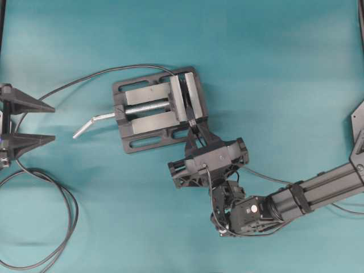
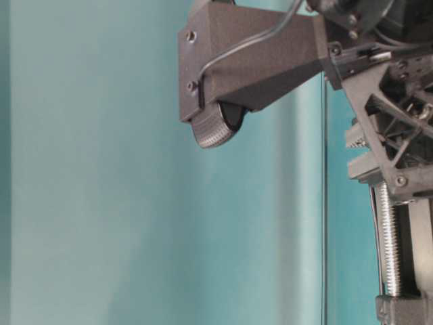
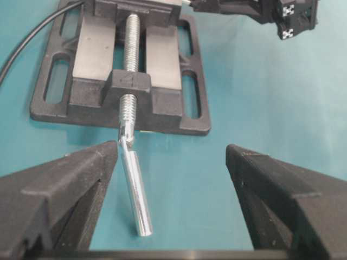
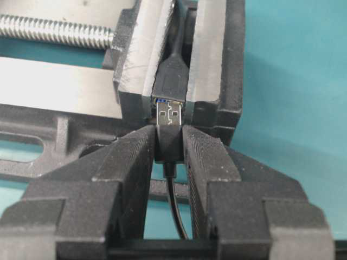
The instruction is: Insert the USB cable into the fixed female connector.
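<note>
Readable markings: vise (image 3: pixel 119 70), moulded numeral on the black screw block, apparently "4", faint; right arm (image 3: pixel 295 16), small black-and-white square patterns on its housing, no letters legible; USB cable (image 4: pixel 169 116) plug, stamped square openings in the silvery tip, no text; no other labels, brands or signs legible.

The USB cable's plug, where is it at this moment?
In the right wrist view, the USB cable's plug sits centre, pinched by the right gripper, its silvery tip at the fixed female connector clamped in the vise.
</note>
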You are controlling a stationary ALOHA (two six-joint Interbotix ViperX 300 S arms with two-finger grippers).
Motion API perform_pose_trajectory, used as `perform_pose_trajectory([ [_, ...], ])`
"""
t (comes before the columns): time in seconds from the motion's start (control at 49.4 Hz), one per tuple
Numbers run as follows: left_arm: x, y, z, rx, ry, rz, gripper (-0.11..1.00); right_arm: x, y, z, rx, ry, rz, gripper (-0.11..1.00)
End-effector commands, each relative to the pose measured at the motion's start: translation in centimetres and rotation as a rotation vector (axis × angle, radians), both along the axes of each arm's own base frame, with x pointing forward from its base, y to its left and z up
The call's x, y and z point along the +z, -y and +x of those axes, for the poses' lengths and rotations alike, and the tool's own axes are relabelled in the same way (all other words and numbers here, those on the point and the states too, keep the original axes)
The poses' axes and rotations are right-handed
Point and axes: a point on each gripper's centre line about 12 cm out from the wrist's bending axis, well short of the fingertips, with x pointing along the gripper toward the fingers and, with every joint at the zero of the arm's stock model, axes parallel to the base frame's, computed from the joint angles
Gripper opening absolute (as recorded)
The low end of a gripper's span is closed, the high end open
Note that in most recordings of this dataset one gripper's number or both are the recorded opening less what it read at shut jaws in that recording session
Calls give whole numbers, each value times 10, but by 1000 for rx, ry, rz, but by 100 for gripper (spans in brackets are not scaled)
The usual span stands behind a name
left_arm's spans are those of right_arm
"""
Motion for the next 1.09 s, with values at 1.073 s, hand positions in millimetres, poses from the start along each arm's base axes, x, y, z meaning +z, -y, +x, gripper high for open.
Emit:
perform_pose_trajectory([
  [1.073,4,0,2,5,5,-11,96,20,25,9,-83,53,-2,22],
])
